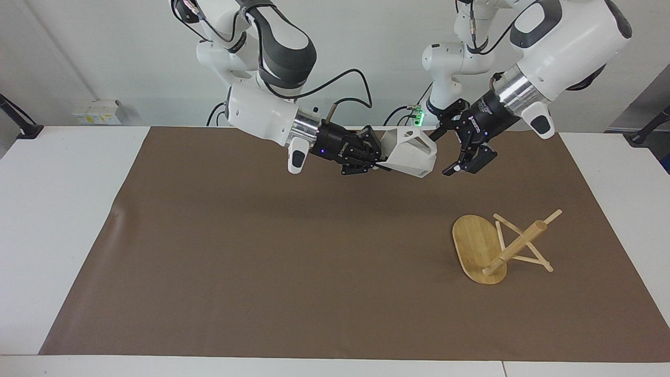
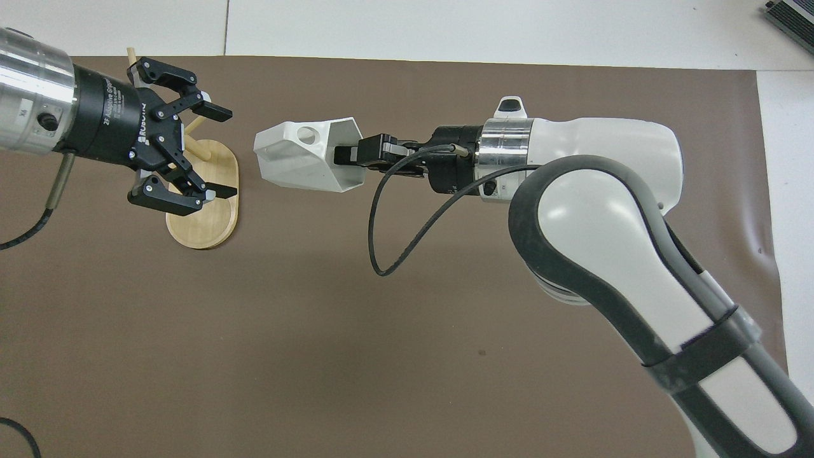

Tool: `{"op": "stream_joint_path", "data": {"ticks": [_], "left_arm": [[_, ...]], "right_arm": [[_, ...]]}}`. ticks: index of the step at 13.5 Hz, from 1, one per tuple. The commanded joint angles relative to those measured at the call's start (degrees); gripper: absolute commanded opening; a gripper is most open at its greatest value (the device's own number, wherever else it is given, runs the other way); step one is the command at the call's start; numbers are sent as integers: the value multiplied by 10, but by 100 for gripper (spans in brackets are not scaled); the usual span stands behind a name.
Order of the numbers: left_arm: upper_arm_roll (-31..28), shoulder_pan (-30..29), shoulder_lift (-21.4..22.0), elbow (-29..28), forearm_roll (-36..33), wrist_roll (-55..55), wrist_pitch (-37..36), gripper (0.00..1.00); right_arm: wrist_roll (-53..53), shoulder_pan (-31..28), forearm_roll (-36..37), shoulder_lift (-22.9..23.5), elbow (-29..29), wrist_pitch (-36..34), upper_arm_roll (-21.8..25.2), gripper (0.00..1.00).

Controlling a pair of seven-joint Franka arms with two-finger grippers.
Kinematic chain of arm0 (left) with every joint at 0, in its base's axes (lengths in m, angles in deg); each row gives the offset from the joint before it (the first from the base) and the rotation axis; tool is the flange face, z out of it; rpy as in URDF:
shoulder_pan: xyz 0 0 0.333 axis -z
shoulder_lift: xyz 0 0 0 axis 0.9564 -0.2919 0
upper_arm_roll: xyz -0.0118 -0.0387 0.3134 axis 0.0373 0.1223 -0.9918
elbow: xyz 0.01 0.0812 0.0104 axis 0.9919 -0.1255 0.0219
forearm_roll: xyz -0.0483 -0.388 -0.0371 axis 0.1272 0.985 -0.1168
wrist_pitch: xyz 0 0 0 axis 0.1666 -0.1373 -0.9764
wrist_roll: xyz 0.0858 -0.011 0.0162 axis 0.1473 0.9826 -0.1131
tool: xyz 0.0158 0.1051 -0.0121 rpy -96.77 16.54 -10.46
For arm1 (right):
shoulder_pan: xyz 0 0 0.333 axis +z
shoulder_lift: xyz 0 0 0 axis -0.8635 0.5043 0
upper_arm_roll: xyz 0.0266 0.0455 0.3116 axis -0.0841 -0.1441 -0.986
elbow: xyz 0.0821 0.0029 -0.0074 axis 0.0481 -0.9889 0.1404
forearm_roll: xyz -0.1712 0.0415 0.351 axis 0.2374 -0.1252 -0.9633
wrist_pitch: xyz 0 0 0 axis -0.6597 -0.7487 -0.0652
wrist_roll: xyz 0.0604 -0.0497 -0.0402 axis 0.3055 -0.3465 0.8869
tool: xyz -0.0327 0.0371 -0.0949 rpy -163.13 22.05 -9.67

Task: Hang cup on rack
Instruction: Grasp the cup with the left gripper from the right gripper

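One cup point(image 1: 411, 152), one rack point(image 1: 489, 250), two grippers.

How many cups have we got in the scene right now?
1. The white cup is in the air, held by the right gripper over the brown mat, facing the open left gripper. None sits on the upright rack.

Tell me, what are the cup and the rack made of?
The cup looks like matte white plastic, maybe printed: flat facets, sharp edges, no shine. The rack looks like pale bamboo or wood: straw colour, with fine grain lines along its base.
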Motion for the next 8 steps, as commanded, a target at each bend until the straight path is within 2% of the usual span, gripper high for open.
{"op": "stream_joint_path", "data": {"ticks": [1, 8], "left_arm": [[-4, 9, 32, -52, 17, -7, 29, 100], [-4, 29, 52, -87, 18, -24, 35, 100]], "right_arm": [[10, -6, 8, 3, 0, 11, -11, 0], [10, -6, 9, 3, 0, 11, -11, 0]]}}
